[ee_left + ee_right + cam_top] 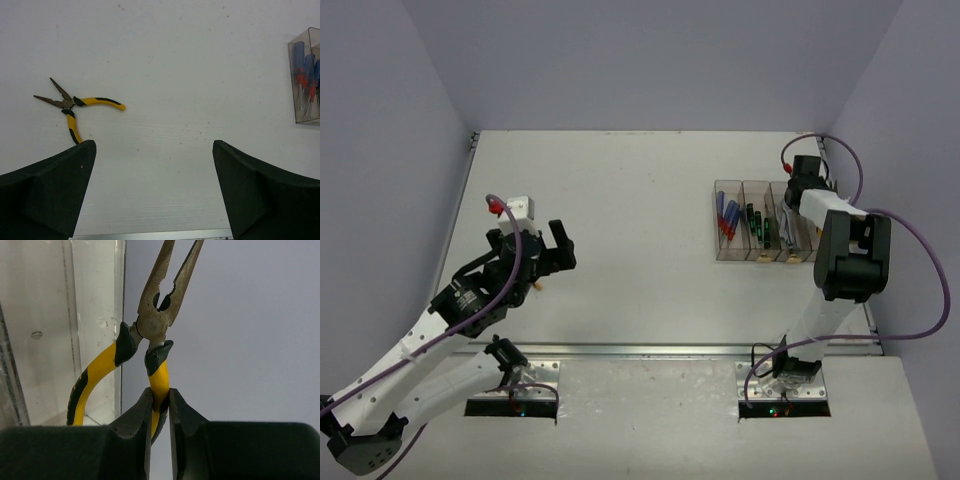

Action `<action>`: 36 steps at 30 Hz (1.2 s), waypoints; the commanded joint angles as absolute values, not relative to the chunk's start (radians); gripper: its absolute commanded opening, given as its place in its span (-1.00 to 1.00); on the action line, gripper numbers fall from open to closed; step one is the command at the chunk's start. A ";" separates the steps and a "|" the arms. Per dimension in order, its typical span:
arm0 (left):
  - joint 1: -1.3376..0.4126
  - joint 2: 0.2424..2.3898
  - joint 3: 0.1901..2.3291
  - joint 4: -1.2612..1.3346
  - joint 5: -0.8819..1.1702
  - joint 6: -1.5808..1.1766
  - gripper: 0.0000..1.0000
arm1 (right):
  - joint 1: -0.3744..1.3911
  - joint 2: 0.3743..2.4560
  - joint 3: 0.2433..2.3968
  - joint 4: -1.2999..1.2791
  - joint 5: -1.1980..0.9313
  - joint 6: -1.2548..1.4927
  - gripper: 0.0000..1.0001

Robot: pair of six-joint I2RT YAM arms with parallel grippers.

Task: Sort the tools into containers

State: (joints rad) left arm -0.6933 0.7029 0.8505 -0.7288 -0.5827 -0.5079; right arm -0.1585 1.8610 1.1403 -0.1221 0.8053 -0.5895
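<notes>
My right gripper (160,399) is shut on one yellow handle of a pair of pliers (159,315), whose open nose points away, beside a clear bin wall (95,315). In the top view it (798,197) hangs over the right end of the row of bins (765,257). The bins hold blue-handled screwdrivers (728,218) and green/black screwdrivers (756,225). My left gripper (154,144) is open and empty above the table at the left (542,258). A second pair of yellow-handled pliers (75,106) lies spread open on the table ahead and to its left.
The leftmost bin with blue screwdrivers (306,82) shows at the right edge of the left wrist view. A metal strip (660,350) runs along the table's near edge. Purple cables (910,250) loop round the right arm. Walls close the table on three sides.
</notes>
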 commanded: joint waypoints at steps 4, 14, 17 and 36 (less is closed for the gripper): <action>-0.703 0.713 0.848 -0.677 -0.555 -0.482 1.00 | -0.158 1.828 1.223 -0.192 0.758 -0.421 -0.17; -0.701 0.748 0.858 -0.701 -0.610 -0.509 1.00 | -0.136 1.705 1.312 -0.336 0.624 -0.224 0.01; -0.698 0.765 0.865 -0.717 -0.639 -0.522 1.00 | -0.126 1.657 1.349 -0.395 0.561 -0.149 0.03; -0.182 1.118 0.959 -0.861 -0.407 -0.940 1.00 | 0.155 1.136 0.987 -0.252 -0.278 0.354 0.98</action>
State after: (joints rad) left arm -0.2495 1.0774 0.9214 -0.8158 -0.4795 -0.7624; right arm 0.1639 1.2511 1.0892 -0.4072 0.0026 0.1850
